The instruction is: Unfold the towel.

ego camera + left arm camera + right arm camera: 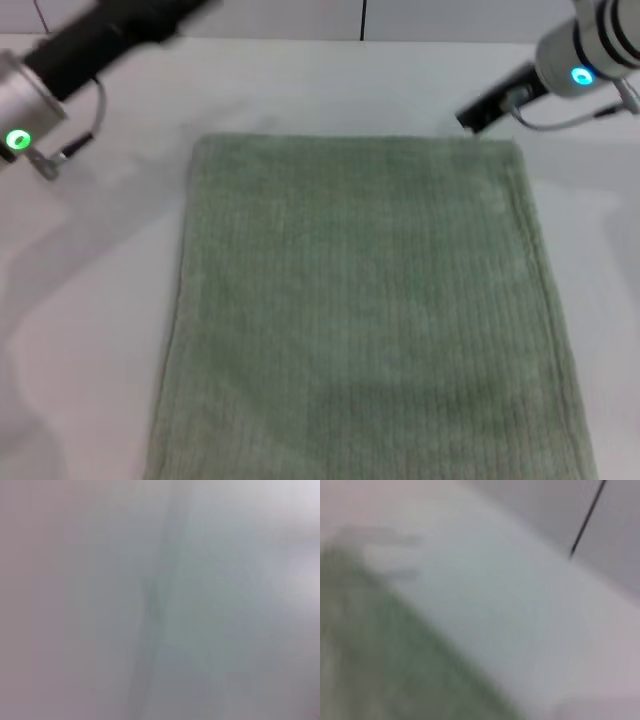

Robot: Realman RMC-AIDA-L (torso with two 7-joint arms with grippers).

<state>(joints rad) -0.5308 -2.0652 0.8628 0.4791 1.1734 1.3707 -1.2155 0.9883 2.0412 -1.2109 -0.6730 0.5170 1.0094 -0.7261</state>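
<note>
The sage-green towel (365, 310) lies spread flat on the white table (90, 300), filling the middle of the head view and running off its near edge. My right gripper (472, 117) hovers just beyond the towel's far right corner and holds no cloth. My left gripper (150, 25) is raised at the far left, well off the towel's far left corner, with its tip leaving the top of the view. The right wrist view shows a blurred edge of the towel (380, 655) on the table. The left wrist view shows only a pale blur.
White table surface (600, 250) surrounds the towel on both sides and beyond it. A pale wall with a dark vertical seam (362, 18) runs along the table's far edge; the seam also shows in the right wrist view (587, 517).
</note>
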